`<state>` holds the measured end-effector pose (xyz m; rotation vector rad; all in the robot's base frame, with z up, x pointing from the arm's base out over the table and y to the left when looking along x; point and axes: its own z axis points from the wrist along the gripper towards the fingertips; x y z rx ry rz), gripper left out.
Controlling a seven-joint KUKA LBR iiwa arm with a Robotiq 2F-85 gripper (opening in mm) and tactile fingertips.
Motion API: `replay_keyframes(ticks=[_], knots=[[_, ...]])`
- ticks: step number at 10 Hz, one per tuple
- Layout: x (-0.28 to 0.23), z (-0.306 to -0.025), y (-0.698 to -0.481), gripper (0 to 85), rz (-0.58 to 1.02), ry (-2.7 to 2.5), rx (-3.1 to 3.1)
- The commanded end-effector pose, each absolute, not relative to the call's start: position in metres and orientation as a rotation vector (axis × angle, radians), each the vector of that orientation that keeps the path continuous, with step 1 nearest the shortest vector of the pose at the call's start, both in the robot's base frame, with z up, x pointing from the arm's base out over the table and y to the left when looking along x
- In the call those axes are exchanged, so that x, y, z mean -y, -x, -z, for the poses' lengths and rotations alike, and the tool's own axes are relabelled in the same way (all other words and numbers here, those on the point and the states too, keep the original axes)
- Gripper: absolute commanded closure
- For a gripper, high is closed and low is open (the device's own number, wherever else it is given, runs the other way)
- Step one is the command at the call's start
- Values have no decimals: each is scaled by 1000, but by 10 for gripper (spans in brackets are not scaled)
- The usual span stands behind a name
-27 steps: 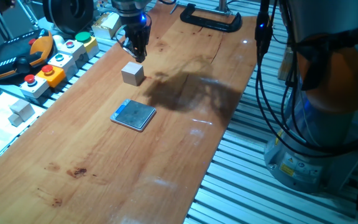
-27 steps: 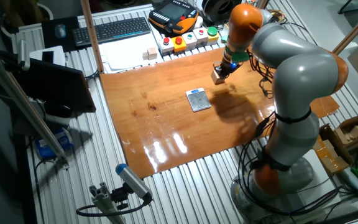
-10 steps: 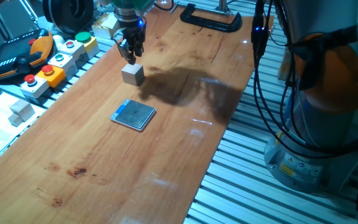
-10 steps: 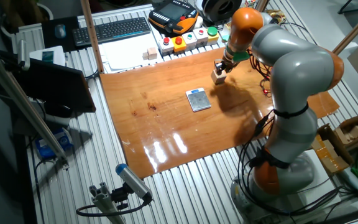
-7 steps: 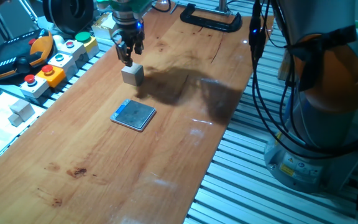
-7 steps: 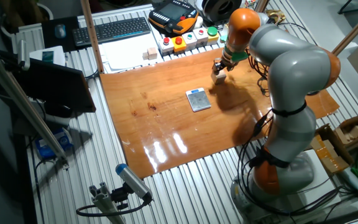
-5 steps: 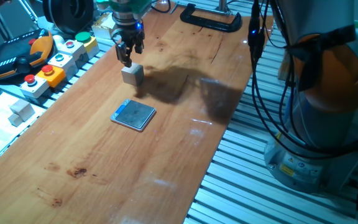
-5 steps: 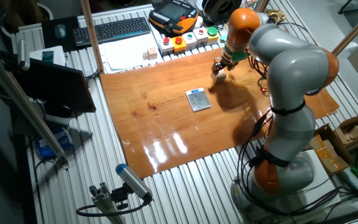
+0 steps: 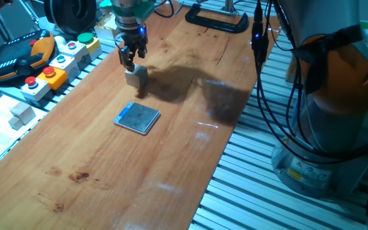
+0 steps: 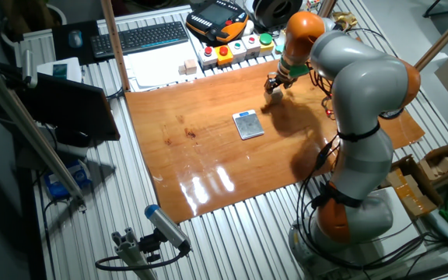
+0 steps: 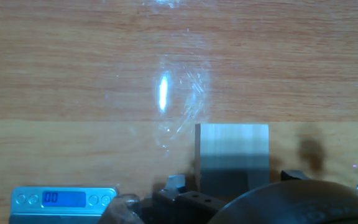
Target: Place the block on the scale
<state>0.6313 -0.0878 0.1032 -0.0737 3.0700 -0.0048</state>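
- Here the block [image 9: 135,76] sits on the bare desk [image 9: 190,137], at about 12 o'clock from the scale [image 9: 137,118] in one fixed view and well apart from it, so it has not yet been carried over.
- The tool [image 9: 128,62] hangs directly over the block with its fingers pointing down, a stance that suits a top-down grasp.
- In the hand view the block [image 11: 232,155] lies dead ahead between the finger bases, so the approach looks centred; the fingers stand apart and have not closed on it.
- The scale [image 11: 64,200] shows at 8 o'clock in the hand view, its display lit and its plate bare.
- A similar whitish cube [image 9: 22,112] rests off the desk at 9 o'clock beside the button boxes [image 9: 59,61], out of the way.
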Motion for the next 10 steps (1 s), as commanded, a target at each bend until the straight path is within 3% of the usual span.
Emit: replay_keyframes(ticks=[1, 5, 10], knots=[[89, -101, -633, 57, -2, 74, -3073], [90, -95, -636, 10, -5, 71, -3073], [91, -82, -642, 10, 3, 98, -3077]])
